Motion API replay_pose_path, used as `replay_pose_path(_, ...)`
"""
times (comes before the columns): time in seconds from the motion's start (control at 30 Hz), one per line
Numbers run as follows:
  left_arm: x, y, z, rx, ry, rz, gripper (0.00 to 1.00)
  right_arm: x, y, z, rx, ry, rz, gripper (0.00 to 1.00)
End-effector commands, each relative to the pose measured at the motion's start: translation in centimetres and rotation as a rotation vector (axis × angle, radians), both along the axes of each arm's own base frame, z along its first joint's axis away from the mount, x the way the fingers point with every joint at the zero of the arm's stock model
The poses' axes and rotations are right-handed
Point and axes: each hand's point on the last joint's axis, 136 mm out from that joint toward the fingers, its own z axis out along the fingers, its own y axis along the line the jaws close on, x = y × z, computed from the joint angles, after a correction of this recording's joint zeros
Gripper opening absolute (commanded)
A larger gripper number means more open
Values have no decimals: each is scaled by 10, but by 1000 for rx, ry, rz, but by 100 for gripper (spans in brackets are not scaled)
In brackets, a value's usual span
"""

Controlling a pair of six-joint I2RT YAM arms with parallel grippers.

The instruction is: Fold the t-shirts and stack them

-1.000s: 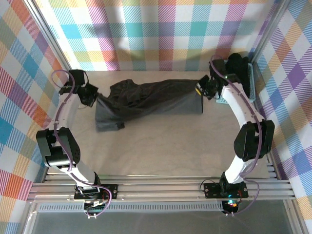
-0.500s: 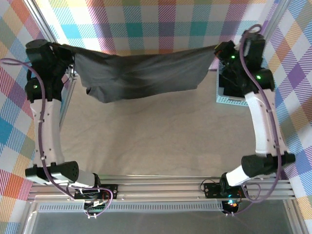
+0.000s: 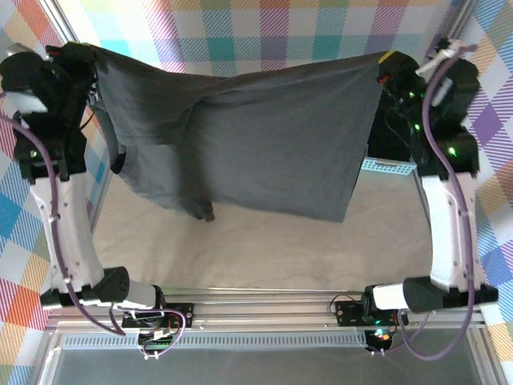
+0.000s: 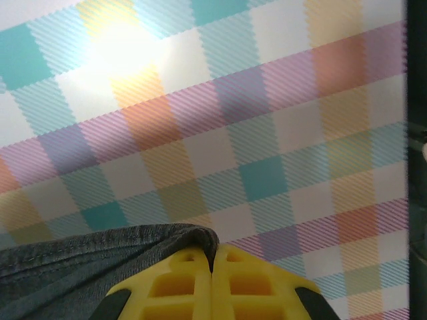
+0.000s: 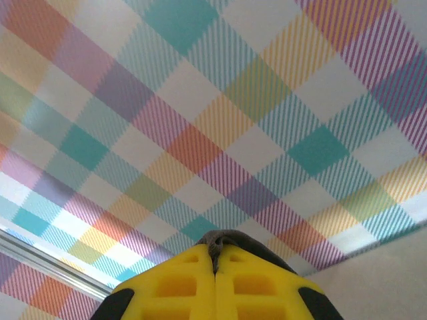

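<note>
A dark t-shirt (image 3: 256, 144) hangs spread in the air high over the table, stretched between both arms. My left gripper (image 3: 80, 54) is shut on its upper left corner, and the fabric (image 4: 100, 257) runs off to the left of the yellow fingers (image 4: 173, 287). My right gripper (image 3: 386, 64) is shut on the upper right corner; a small pinch of cloth (image 5: 230, 241) pokes out between the yellow fingers (image 5: 247, 287). The shirt's lower edge dangles above the tabletop, a sleeve drooping at the lower left.
A light blue lattice basket (image 3: 389, 166) stands at the right, half behind the right arm and the shirt. Plaid walls (image 3: 264, 32) close in the back and sides. The beige table surface (image 3: 264, 249) stretches under the shirt to the front rail.
Both arms have risen and lifted the t-shirt off the table. It went from a bunched heap to a wide sheet hanging between the two grippers, closer to the camera.
</note>
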Motion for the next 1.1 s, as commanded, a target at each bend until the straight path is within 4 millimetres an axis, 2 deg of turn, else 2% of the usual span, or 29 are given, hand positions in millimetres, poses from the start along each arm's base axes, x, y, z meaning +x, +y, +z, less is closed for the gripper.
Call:
replay_pose_path(0.0, 62, 4, -48, -34, 132, -52, 0, 54, 10, -20, 19, 40, 54, 0)
replay_pose_path(0.13, 114, -1, -69, -53, 175, -131, 0, 103, 21, -31, 47, 76, 120, 0)
replay_pose_path(0.2, 131, 0, -71, -66, 171, -150, 0, 119, 22, -29, 53, 80, 137, 0)
replay_pose_path(0.3, 138, 3, -55, -75, 120, -149, 0, 129, 18, -18, 50, 62, 129, 0)
replay_pose_path(0.37, 134, 4, -40, -82, 74, -148, 0, 130, 8, -12, 64, 53, 113, 0)
replay_pose_path(0.47, 116, -1, -13, -79, 6, -165, 0, 124, -11, -3, 77, 41, 74, 0)
replay_pose_path(0.57, 84, -10, 13, -63, -33, -188, 0, 109, -32, 4, 75, 40, 32, 0)
replay_pose_path(0.63, 61, -15, 12, -41, 3, -185, 0, 98, -41, 1, 78, 56, 21, 0)
replay_pose_path(0.7, 42, -23, -12, -39, 104, -187, 0, 88, -47, -15, 70, 107, 19, 0)
replay_pose_path(0.77, 33, -36, -55, -67, 214, -215, 0, 80, -45, -43, 51, 169, 28, 0)
replay_pose_path(0.83, 20, -45, -121, -116, 370, -218, 0, 70, -46, -87, 59, 262, 16, 0)
replay_pose_path(1.0, -7, -46, -294, -177, 753, -195, 0, 48, -51, -232, 46, 567, -37, 0)
replay_pose_path(1.03, -11, -45, -326, -165, 822, -195, 0, 44, -50, -264, 46, 633, -37, 0)
replay_pose_path(1.07, -13, -45, -351, -138, 873, -203, 5, 40, -49, -292, 51, 694, -37, 0)
